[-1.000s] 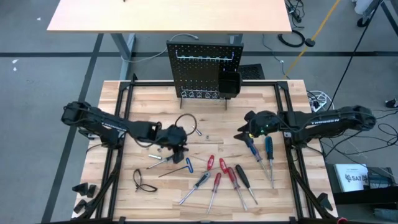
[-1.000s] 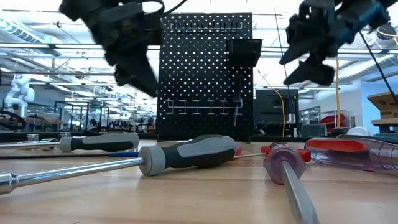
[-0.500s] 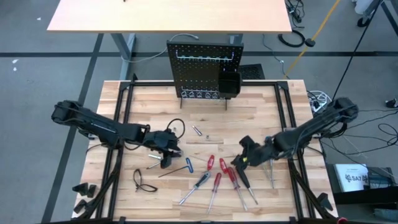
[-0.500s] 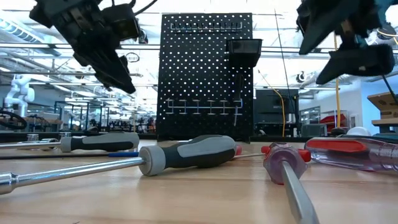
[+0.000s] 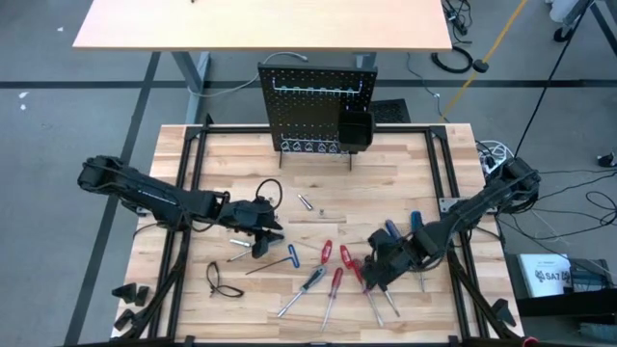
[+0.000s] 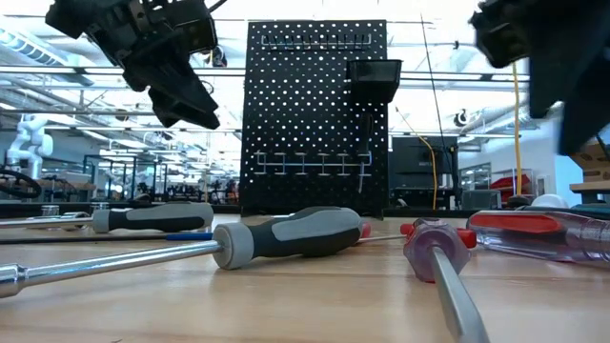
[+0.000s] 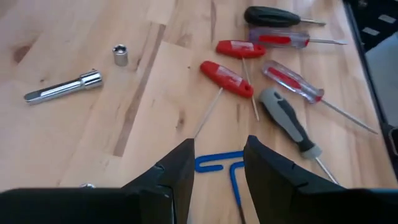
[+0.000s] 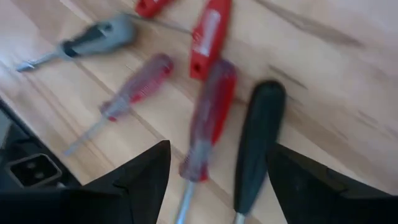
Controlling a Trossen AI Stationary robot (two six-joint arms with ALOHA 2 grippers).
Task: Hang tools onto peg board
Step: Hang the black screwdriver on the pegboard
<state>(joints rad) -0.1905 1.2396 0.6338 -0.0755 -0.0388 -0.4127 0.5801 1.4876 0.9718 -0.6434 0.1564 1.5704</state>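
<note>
The black peg board [image 5: 316, 104] stands upright at the table's far middle, with a small black bin [image 5: 355, 127]. Several screwdrivers lie flat near the front: red ones [image 5: 335, 280], a black one [image 5: 376, 272], a grey one [image 5: 313, 280] and blue ones [image 5: 416, 224]. A blue T-handle key [image 5: 290, 254] lies left of them. My left gripper [image 5: 270, 234] is open above the table; the key [image 7: 219, 163] shows between its fingers. My right gripper [image 5: 369, 275] is open over a red-handled [image 8: 210, 115] and a black-handled [image 8: 258, 140] screwdriver.
A silver extension bar [image 7: 62, 87] and a small socket [image 7: 120, 55] lie left of the screwdrivers. Small silver bits [image 5: 305, 201] lie mid-table. A pair of black glasses lies near the front left. Black frame rails [image 5: 183, 183] run along both table sides.
My right gripper has swung from beside the blue screwdrivers toward the table's near edge and left, coming down over the red and black screwdrivers. My left gripper has shifted a little toward the table's left and near edges, over the blue key. No tool has moved.
</note>
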